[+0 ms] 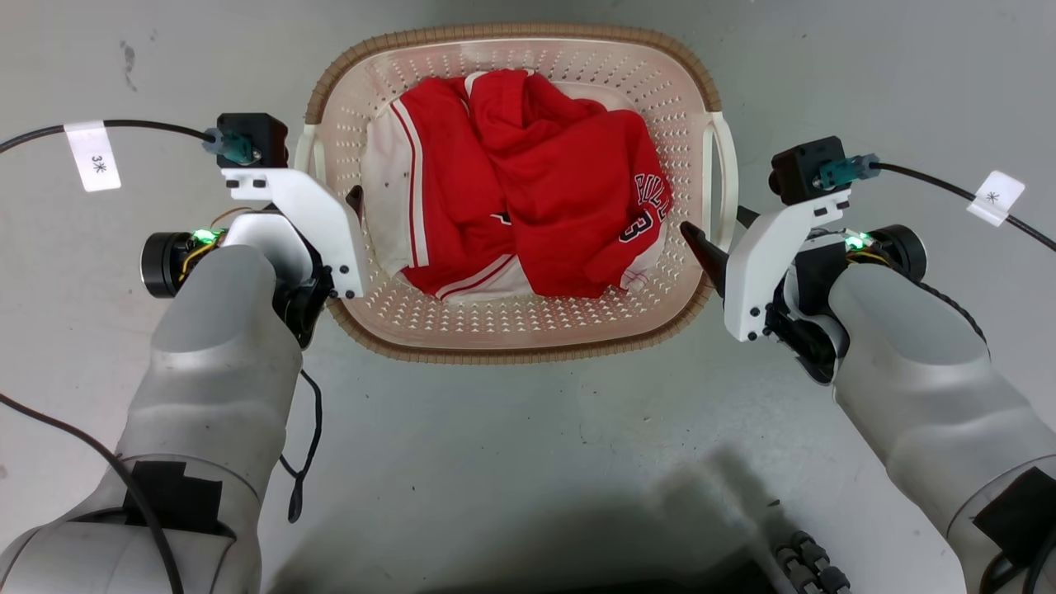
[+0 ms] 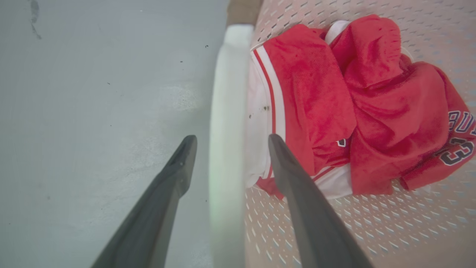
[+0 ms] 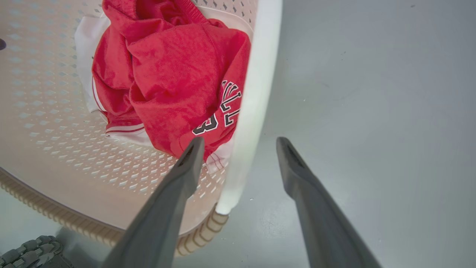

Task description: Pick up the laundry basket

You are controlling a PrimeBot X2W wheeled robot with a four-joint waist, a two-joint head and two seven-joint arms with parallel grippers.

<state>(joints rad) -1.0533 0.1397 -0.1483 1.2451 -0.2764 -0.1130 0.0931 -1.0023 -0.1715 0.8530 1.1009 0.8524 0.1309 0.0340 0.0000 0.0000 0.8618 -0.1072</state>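
The laundry basket (image 1: 511,351) sits on the grey floor straight ahead, cream and perforated with a brown woven rim. A red and white jersey (image 1: 536,190) lies crumpled inside it. My left gripper (image 1: 330,202) is open, its fingers straddling the basket's white left handle (image 2: 227,93), one finger inside the basket and one outside. My right gripper (image 1: 714,221) is open in the same way around the white right handle (image 3: 256,74), near that handle's near end. Neither pair of fingers presses on its handle.
Bare grey floor (image 1: 511,462) surrounds the basket. Black cables with white tags (image 1: 92,155) trail from both wrists. Part of my dark base (image 1: 808,565) shows at the bottom edge.
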